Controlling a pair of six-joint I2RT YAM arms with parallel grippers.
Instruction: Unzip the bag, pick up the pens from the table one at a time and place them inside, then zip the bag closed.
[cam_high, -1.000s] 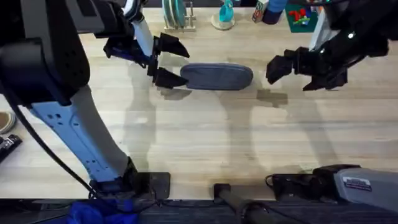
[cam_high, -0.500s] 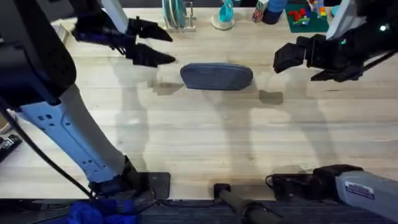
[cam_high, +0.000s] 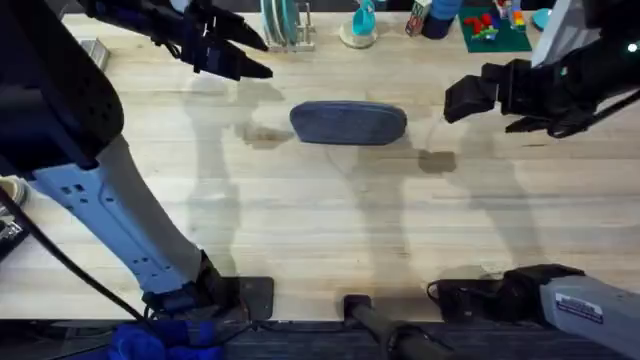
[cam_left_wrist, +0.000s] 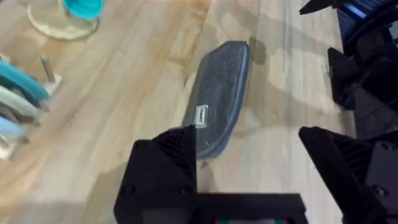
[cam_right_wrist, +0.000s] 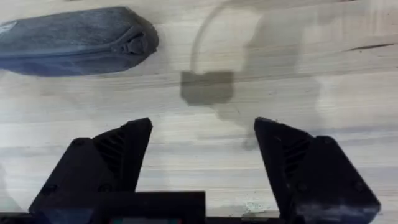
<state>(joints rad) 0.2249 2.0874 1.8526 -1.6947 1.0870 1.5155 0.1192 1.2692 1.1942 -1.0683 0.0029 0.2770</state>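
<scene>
Nearest the bases: bare worktop (cam_high: 330, 250), no pens visible on it from overhead.

Mid-worktop: bag (cam_high: 348, 123) lying flat, long axis across the worktop, zipper run shut along its length with the pull (cam_right_wrist: 133, 45) at the end nearer the right arm. Touched by neither tool.

Right tool (cam_high: 487, 96) hovering just beside the bag's right end, off the worktop, fingers spread apart, gripping nothing; shadow patch on the wood between tool and bag. Nearly same spot as 1 s ago, drifted slightly up and away.

Left tool (cam_high: 243, 55) now far side of the worktop, up-left of the bag, near the dish rack (cam_high: 285, 25); fingers apart, empty. Main change: 1 s ago sat right against the bag's left end, 0.5 s ago already lifted clear, now well apart from it. Bag unmoved across all 3 frames.

Back edge: rack with plates, teal-topped item on a coaster (cam_high: 358, 30), green tray with coloured blocks (cam_high: 490, 28).

Judgement: zipped bag, no loose pens, both tools pulling off empty — reads as task essentially done, retreat phase. Could not confirm pens inside; bag opaque.
</scene>
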